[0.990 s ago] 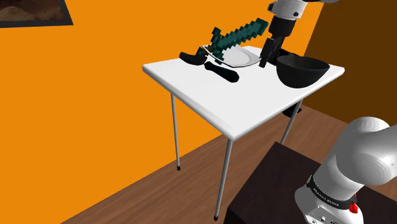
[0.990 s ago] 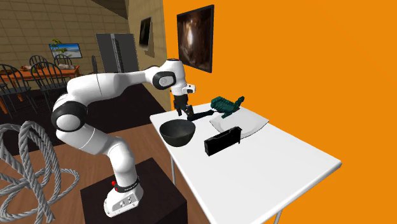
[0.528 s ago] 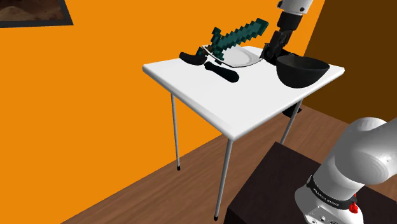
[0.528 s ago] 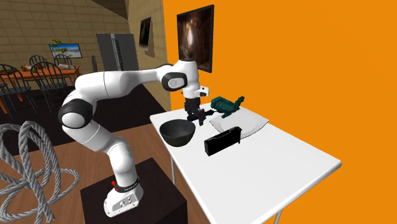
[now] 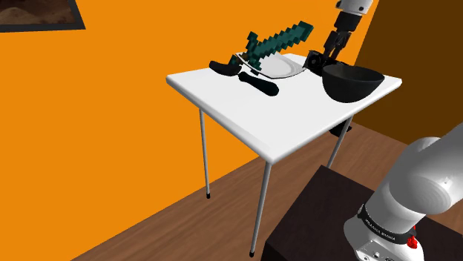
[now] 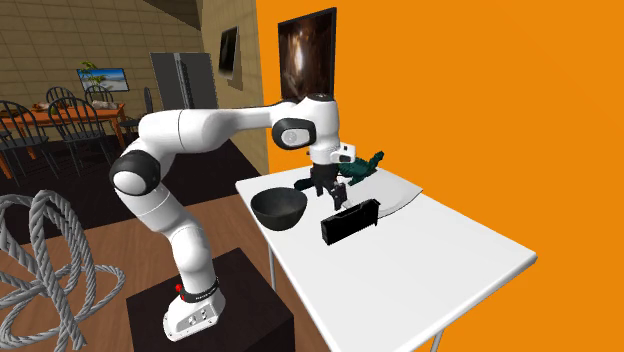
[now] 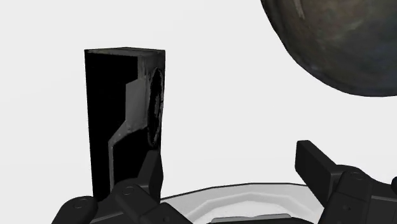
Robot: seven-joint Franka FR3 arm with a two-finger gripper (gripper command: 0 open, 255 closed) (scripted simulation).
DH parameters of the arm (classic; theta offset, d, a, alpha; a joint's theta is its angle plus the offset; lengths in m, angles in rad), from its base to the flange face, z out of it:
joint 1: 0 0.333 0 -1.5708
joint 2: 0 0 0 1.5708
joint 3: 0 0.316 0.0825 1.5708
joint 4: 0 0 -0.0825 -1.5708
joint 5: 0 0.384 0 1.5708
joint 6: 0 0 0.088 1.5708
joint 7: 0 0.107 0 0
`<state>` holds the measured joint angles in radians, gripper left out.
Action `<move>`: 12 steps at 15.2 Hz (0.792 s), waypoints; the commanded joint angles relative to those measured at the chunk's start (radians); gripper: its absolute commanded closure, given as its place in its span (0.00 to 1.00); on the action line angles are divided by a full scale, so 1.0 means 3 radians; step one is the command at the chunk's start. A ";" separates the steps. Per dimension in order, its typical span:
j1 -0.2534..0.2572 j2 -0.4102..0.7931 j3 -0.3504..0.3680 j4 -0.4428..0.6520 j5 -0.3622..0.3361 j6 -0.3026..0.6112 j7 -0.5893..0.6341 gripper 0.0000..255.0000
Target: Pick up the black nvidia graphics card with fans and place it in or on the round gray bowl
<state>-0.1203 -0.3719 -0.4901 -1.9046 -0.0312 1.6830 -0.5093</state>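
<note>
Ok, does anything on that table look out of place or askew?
Two things. The graphics card stands up on its long edge near the bowl rather than lying flat. And the blocky teal sword seems propped at a slant, one end raised above the table.

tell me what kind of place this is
Probably a room in a house: dining chairs around a dining table at the second exterior view's left, a framed picture on the orange wall, a wooden floor.
</note>
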 commanded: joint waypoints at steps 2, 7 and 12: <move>-0.0031 0.0279 -0.0255 0.0308 0.0135 -0.0079 -0.0222 0.00; -0.0070 0.0559 -0.0479 0.0497 0.0306 -0.0063 -0.0431 0.00; -0.0069 0.0530 -0.0460 0.0246 0.0292 0.0165 -0.0421 0.00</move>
<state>-0.1406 -0.2104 -0.6288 -1.8157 0.0576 1.7192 -0.6355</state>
